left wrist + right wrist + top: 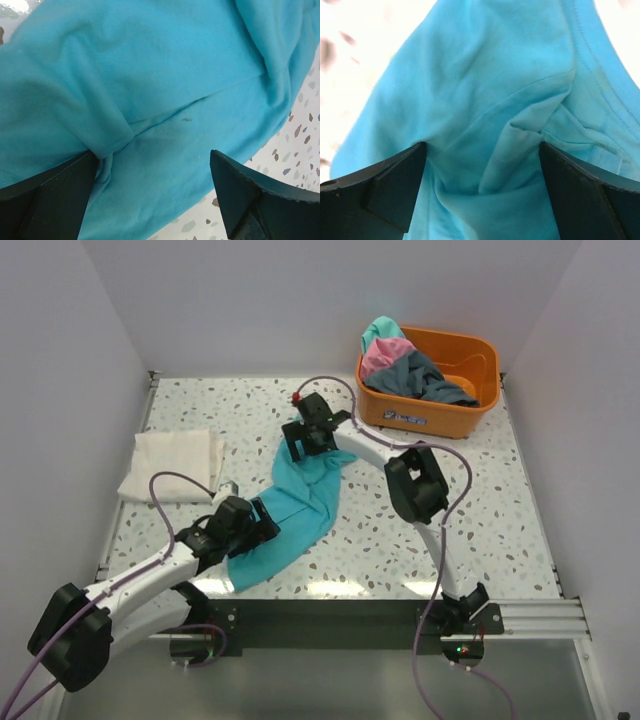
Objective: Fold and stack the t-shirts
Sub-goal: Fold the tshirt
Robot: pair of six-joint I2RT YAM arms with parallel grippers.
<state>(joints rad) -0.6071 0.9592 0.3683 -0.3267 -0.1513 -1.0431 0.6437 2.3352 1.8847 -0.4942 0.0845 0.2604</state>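
A teal t-shirt (300,502) lies crumpled in a diagonal strip in the middle of the table. My left gripper (266,521) is open at its near left edge, and teal cloth (165,100) fills the space between the fingers (50,197). My right gripper (303,450) stands open over the shirt's far end, its jaws down on bunched teal folds (485,125). A cream-white t-shirt (170,465) lies folded at the left. Pink (383,355), dark grey (425,375) and teal (380,332) t-shirts are heaped in the tub.
The orange plastic tub (470,350) stands at the back right corner. White walls close in the table on three sides. A metal rail (520,615) with the arm bases runs along the near edge. Speckled tabletop (480,500) shows at the right.
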